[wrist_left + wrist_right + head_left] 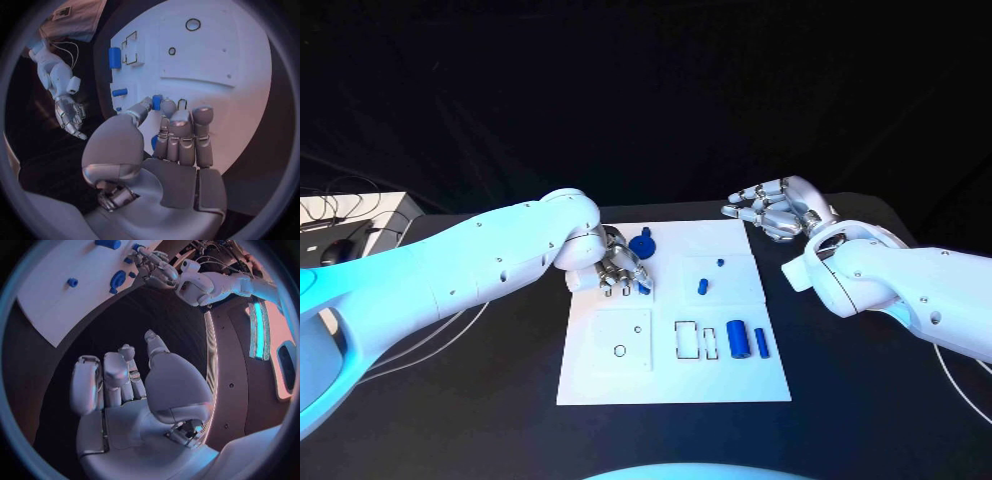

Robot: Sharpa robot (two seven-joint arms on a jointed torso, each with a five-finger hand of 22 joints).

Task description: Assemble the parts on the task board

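Left hand (620,268) is reaching over the far-left part of the task board (603,380), fingers pointing down at the plate. In the left wrist view the thumb and a fingertip (145,104) are closing on a small blue piece (157,101) at the board surface; it looks pinched, but can't tell for sure whether it's truly held or only being touched. Other fingers are curled, side by side, tips close to the board next to a thin wire-like loop (182,104).

Right hand (773,208) is hovering off the board's far-right corner, above the black desk (877,420), holding nothing. Fingers are loosely curled w/ gaps between them, thumb standing apart from the rest; palm is empty in the right wrist view (134,390).

Parts rel. to the board: a round blue knob-like part (643,242) is sitting at the far edge, just beside the left hand. Two small blue pegs are lying near the board's middle, right of the left hand: a tiny one (720,262) and a slightly longer one (702,286), apart from each other. On the near-right portion a thick blue cylinder (737,343) and a slimmer blue cylinder (762,342) are lying side by side, close but not touching, just right of two rectangular outlined slots (689,338). Near-left portion is carrying a square panel w/ a ring-shaped hole (620,350).
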